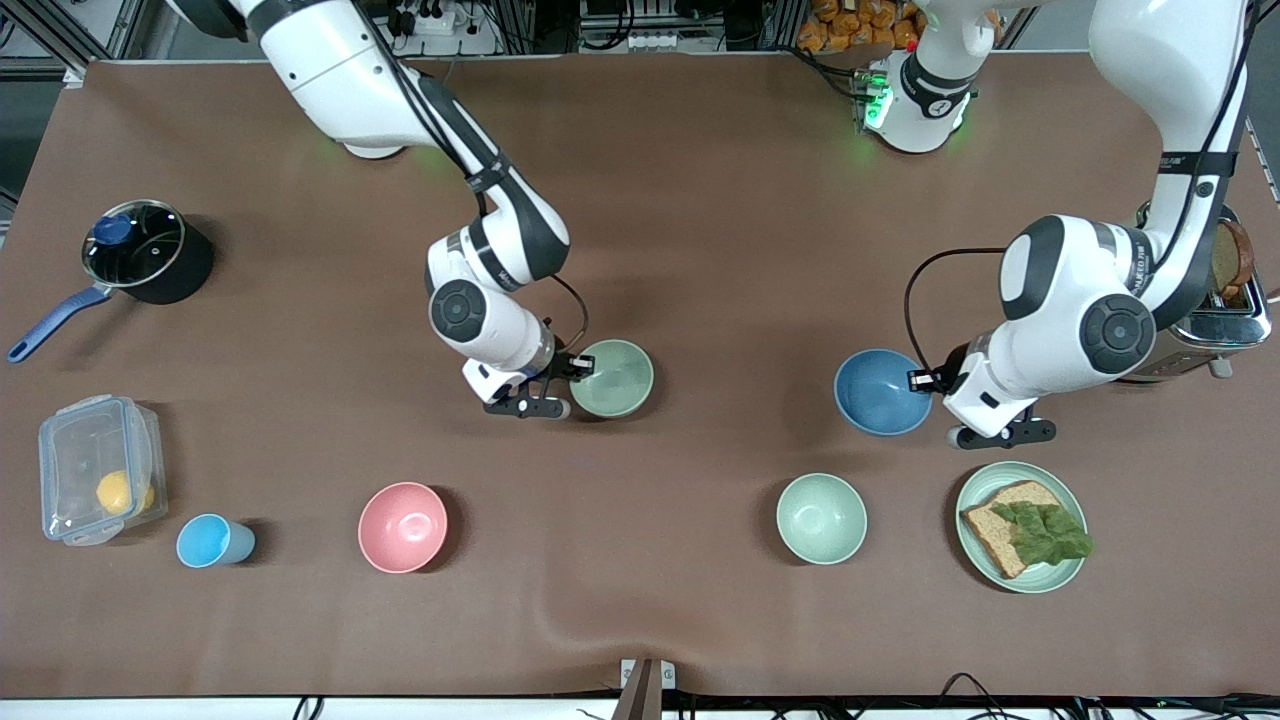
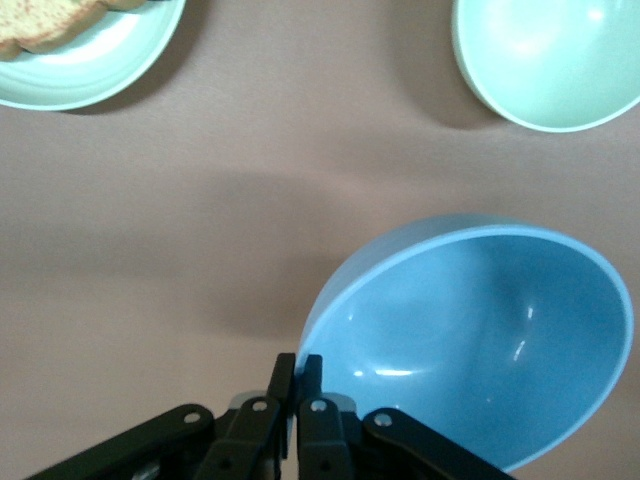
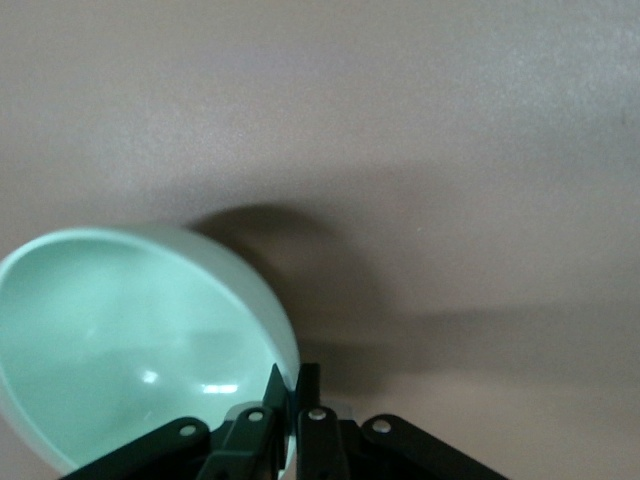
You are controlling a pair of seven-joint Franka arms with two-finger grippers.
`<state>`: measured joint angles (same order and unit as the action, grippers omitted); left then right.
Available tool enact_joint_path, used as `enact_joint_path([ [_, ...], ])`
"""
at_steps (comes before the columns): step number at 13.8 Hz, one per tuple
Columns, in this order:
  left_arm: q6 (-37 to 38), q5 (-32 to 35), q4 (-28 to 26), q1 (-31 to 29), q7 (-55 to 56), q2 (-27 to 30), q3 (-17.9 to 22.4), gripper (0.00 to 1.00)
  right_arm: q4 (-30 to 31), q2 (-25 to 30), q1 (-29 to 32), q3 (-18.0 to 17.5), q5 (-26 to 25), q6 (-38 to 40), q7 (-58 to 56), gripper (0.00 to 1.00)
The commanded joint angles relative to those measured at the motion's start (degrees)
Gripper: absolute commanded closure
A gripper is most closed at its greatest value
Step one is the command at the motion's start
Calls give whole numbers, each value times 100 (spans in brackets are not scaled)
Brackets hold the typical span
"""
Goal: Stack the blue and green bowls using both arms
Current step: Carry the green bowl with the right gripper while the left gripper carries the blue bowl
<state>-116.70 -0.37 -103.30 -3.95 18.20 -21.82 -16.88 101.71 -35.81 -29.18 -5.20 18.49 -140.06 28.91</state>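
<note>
The sage-green bowl [image 1: 612,378] is near the middle of the table. My right gripper [image 1: 573,368] is shut on its rim at the side toward the right arm's end. In the right wrist view the green bowl [image 3: 140,340] hangs tilted from the gripper [image 3: 296,385], its shadow offset on the cloth. The blue bowl [image 1: 880,392] is toward the left arm's end. My left gripper [image 1: 928,381] is shut on its rim. In the left wrist view the blue bowl [image 2: 480,350] sits tilted in the gripper [image 2: 298,368].
A pale mint bowl [image 1: 821,518] and a plate [image 1: 1050,576] with bread and lettuce lie nearer the camera than the blue bowl. A pink bowl [image 1: 402,527], a light-blue cup [image 1: 212,540], a clear box [image 1: 98,482], a pot [image 1: 148,252] and a toaster [image 1: 1225,300] stand around.
</note>
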Motion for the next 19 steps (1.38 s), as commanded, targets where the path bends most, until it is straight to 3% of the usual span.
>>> enact_joint_path([
  [1,130,-183,169,-19,384,37,-262,100,-125,196,53,63,119,162,308,0],
  [5,156,-192,292,-1,1061,37,-745,100,-195,750,623,72,128,1041,535,0],
  [8,156,-192,608,130,1991,-103,-1176,100,-239,707,756,89,111,999,1833,0],
  [12,139,-165,1600,1095,3809,-962,-1221,100,-503,339,747,98,40,999,3767,0],
  [14,95,-139,2110,1535,4470,-1411,-1186,100,-503,163,765,98,49,981,4008,0],
  [19,-450,-130,2235,2116,5535,-1817,-1099,100,-494,-119,686,98,31,673,4360,0],
])
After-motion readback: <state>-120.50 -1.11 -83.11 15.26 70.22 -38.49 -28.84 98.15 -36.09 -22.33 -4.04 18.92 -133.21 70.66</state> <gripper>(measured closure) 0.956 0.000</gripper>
